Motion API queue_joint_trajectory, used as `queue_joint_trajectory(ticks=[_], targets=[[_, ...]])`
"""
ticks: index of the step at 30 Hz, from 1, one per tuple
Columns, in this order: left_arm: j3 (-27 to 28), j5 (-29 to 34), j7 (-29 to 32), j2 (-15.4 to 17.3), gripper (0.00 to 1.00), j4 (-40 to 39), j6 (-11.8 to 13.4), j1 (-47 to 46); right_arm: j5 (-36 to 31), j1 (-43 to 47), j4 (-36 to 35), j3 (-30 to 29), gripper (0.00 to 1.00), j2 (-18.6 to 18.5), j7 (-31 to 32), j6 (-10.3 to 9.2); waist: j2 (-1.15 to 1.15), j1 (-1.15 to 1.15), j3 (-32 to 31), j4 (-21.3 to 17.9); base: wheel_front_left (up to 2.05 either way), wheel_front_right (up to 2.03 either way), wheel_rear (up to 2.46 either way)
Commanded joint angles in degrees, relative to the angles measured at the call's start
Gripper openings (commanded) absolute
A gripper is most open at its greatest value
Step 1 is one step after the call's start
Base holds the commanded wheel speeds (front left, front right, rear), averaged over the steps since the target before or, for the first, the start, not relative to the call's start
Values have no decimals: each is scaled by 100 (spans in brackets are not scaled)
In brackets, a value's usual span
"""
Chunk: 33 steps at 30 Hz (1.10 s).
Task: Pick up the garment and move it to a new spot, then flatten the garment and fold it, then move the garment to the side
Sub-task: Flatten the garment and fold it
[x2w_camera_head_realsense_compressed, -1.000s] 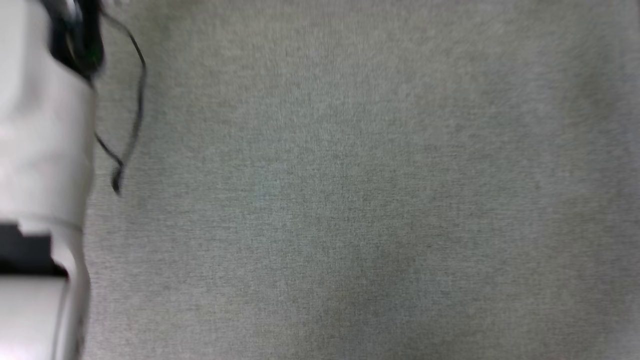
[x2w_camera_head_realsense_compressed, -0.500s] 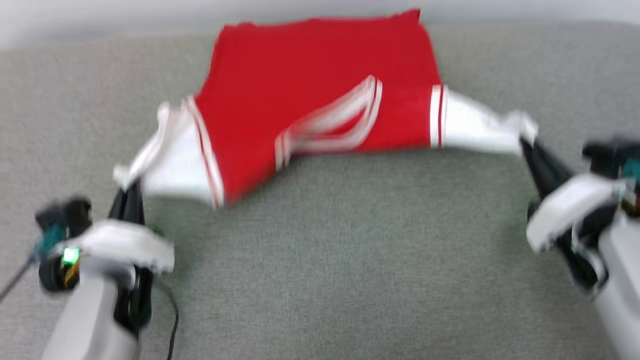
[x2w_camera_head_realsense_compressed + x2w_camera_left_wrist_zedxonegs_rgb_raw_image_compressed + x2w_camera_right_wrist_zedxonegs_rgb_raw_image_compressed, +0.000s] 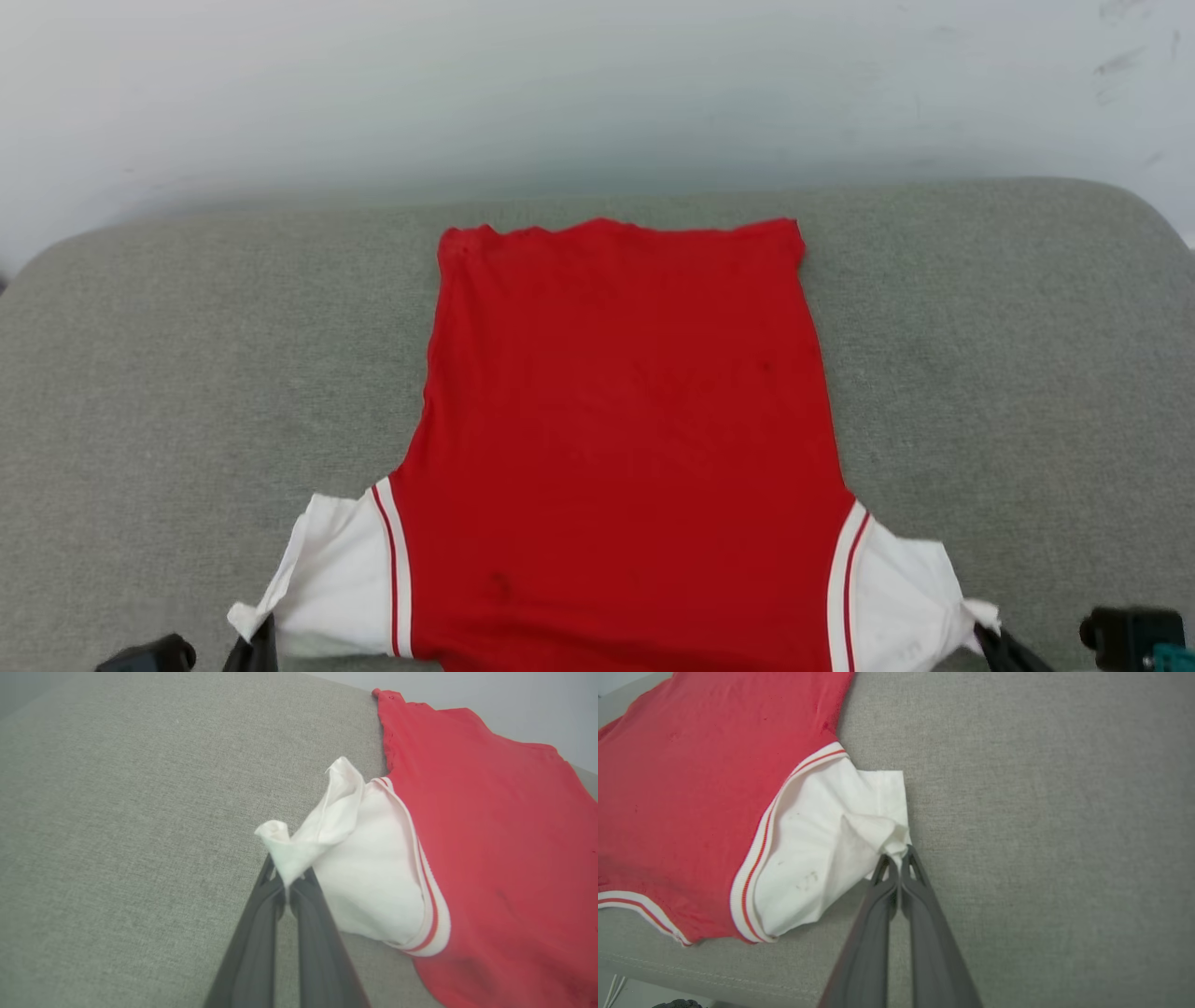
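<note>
Grey fabric tabletop (image 3: pixel 187 373) carries garment (image 3: pixel 625 420), plain red side up, spread flat. Left claw (image 3: pixel 287 882) clamped on one white sleeve, right claw (image 3: pixel 897 856) clamped on the other.

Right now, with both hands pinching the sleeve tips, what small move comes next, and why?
Probably ease the left hand and right hand down and let go: the jersey lies spread flat on the grey cushion, and only the white sleeve tips they pinch are bunched and lifted.
</note>
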Motion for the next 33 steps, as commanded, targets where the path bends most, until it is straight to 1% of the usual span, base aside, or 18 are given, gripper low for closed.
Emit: queue_joint_trajectory(ticks=[1, 2, 4, 6, 7, 8, 9, 13, 15, 18, 20, 22, 23, 27, 30, 33], targets=[[1, 31, 4, 26, 0, -70, 46, 106, -45, 90, -99, -43, 0, 40, 68, -4, 0, 3, -32, 19, 0, 0, 0], [-25, 48, 62, 22, 0, -160, 90, 200, -70, 247, -204, -95, 0, 149, 193, -4, 0, 3, -36, 26, 0, 0, 0], [-77, 85, 103, -7, 0, -342, 172, 352, -239, 493, -351, -149, 0, 219, 422, -4, 0, 3, -42, 40, 0, 0, 0], [-150, 123, 146, -45, 0, -444, 251, 459, -221, 592, -440, -142, 0, 372, 582, -3, 0, 3, -35, 49, 0, 0, 0], [-195, 178, 134, -39, 0, -510, 260, 464, -274, 602, -480, -149, 11, 360, 637, -4, 0, 3, -25, 65, 0, 0, 0], [-222, 215, 111, -44, 0, -569, 276, 437, -302, 584, -512, -150, 65, 363, 673, -4, 0, 3, -14, 81, 0, 0, 0], [-260, 253, 114, -53, 0, -610, 283, 398, -300, 510, -571, -149, 100, 386, 661, -4, 0, 3, -6, 100, 0, 0, 0], [-324, 378, 64, -36, 0, -809, 320, 225, -269, 36, -765, -370, 100, 388, 465, -3, 0, 3, 74, 148, 0, 0, 0], [-344, 444, 47, -9, 0, -902, 337, 145, -129, -353, -681, -571, 100, 391, 290, -4, 0, 3, 164, 159, 0, 0, 0], [-387, 543, 28, 30, 0, -1085, 334, -14, 26, -1147, -296, -858, 100, 276, 32, -3, 0, 3, 349, 239, 0, 0, 0], [-436, 615, 47, 51, 0, -1205, 323, -119, 118, -1704, 77, -935, 100, 186, -26, -3, 0, 3, 521, 311, 0, 0, 0], [-505, 689, 13, 58, 0, -1346, 273, -316, 213, -2382, 499, -990, 100, 21, -11, -3, 0, 3, 766, 418, 0, 0, 0], [-560, 729, 0, 53, 0, -1391, 241, -414, 285, -2712, 731, -995, 100, -27, 31, -3, 0, 3, 885, 486, 0, 0, 0], [-781, 830, -79, -52, 0, -1488, 91, -789, 385, -3954, 1605, -815, 100, -425, 384, -3, 0, 3, 1356, 804, 0, 0, 0], [-909, 859, -185, -153, 0, -1488, -5, -1032, 469, -4756, 2218, -673, 100, -677, 1017, -3, 0, 3, 1664, 1007, 0, 0, 0], [-1000, 878, -306, -263, 0, -1486, -72, -1204, 522, -5559, 2586, -505, 100, -842, 1587, -3, 0, 3, 1949, 1187, 0, 0, 0]])
